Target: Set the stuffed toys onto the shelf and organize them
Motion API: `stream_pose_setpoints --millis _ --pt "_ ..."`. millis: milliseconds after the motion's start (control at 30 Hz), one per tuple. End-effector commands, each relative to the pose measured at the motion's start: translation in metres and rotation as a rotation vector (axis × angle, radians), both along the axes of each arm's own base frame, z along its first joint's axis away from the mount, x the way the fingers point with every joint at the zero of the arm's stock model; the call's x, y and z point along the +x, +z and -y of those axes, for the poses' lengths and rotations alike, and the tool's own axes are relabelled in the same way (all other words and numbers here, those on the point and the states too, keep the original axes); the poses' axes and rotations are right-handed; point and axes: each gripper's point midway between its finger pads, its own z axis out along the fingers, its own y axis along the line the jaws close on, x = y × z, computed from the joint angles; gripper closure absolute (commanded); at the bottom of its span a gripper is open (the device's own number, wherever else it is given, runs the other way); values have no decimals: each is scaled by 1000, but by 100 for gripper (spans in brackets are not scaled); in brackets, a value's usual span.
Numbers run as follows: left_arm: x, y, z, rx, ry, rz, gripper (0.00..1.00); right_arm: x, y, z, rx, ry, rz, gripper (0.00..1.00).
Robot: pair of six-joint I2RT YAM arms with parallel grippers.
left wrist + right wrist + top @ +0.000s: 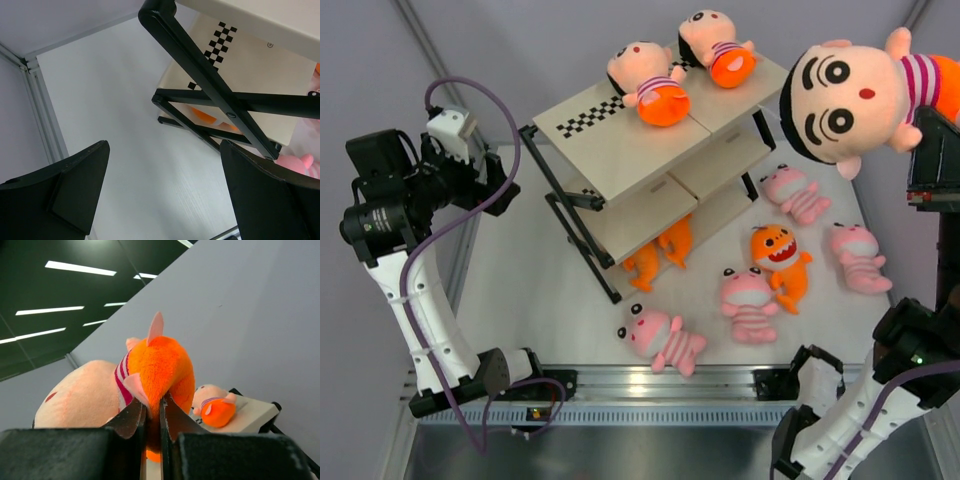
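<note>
Orange plush seat of the doll (pixel 850 100) is clamped in your right gripper (pixel 152 415), high off the right end of the shelf (pixel 620 140), so swing it low over the top board (pixel 610 150) beside the two dolls (pixel 645 80) lying there, left gripper (pixel 164 165) gaping empty by the frame (pixel 210 85).

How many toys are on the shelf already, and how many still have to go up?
Done: two dolls lie on top of the shelf. In hand: the right gripper pinches a third doll by its orange bottom, high up. To do: four pink animals and one orange creature on the table. Two more orange ones sit low by the shelf; whether on it, I cannot tell. The left gripper is open, empty.
</note>
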Motion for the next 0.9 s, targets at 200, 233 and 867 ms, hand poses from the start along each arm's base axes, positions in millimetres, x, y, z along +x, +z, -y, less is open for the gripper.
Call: stream_pose_setpoints --millis 200,233,867 --pt "-7 28 12 -26 -31 93 2 27 45 11 10 91 50 100" --pt "-8 29 13 -28 -32 94 2 32 45 15 12 90 42 100" --pt "-3 26 0 29 11 96 2 176 22 -55 37 23 -136 100"
